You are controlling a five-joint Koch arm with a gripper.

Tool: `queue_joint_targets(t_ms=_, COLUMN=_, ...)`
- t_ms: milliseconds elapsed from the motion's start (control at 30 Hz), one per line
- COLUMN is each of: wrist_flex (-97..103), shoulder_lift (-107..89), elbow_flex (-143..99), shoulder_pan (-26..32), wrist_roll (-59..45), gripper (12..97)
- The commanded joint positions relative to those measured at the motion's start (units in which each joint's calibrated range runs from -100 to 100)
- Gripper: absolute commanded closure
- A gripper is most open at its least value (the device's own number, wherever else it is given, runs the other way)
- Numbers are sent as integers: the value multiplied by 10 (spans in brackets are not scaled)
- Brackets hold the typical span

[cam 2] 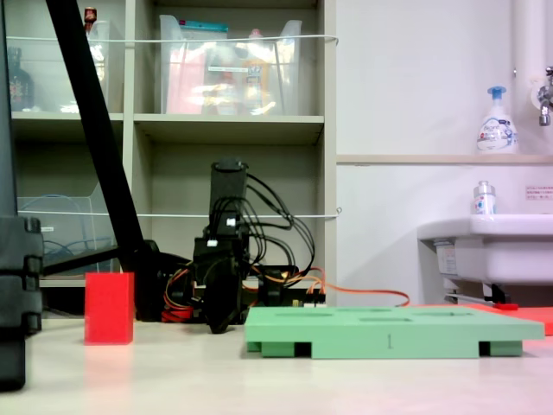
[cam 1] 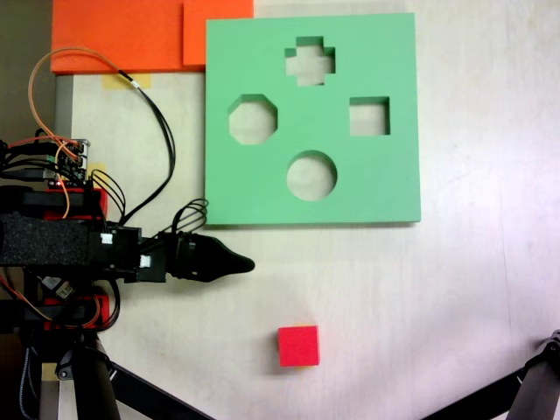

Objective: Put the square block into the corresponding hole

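Resting low well apart from the square block point(cam 1: 298, 346), the gripper point(cam 1: 248, 262) is showing one tip; its fingers' state is unclear. Picking up is pending, calling for reaching the block, then the corresponding hole point(cam 1: 369, 117).

A lab or utility room is showing: beige open shelving point(cam 2: 229, 130) holding clear plastic bins point(cam 2: 229, 69), a white wall sink point(cam 2: 484, 242) standing beyond the arm.

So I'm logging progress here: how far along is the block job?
Nothing looks done yet. The red square block sits on the table, apart from the green board, and the square hole is empty. The gripper holds nothing, off to the block's upper left. Left: reach, grasp, carry, insert.
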Motion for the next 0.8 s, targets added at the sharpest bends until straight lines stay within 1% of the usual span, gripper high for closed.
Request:
queue_joint_targets(t_ms=0, wrist_flex=-35, shoulder_lift=-4, elbow_flex=-10, shoulder_pan=0, wrist_roll=-3, gripper=596)
queue_joint_targets(t_ms=633, wrist_flex=-38, shoulder_lift=-4, elbow_flex=-10, shoulder_pan=0, wrist_roll=-2, gripper=596)
queue_joint_targets(t_ms=700, wrist_flex=-39, shoulder_lift=-4, elbow_flex=-10, shoulder_pan=-12, wrist_roll=18, gripper=593)
queue_joint_targets(t_ms=767, wrist_flex=-30, shoulder_lift=-4, elbow_flex=-10, shoulder_pan=-21, wrist_roll=66, gripper=588)
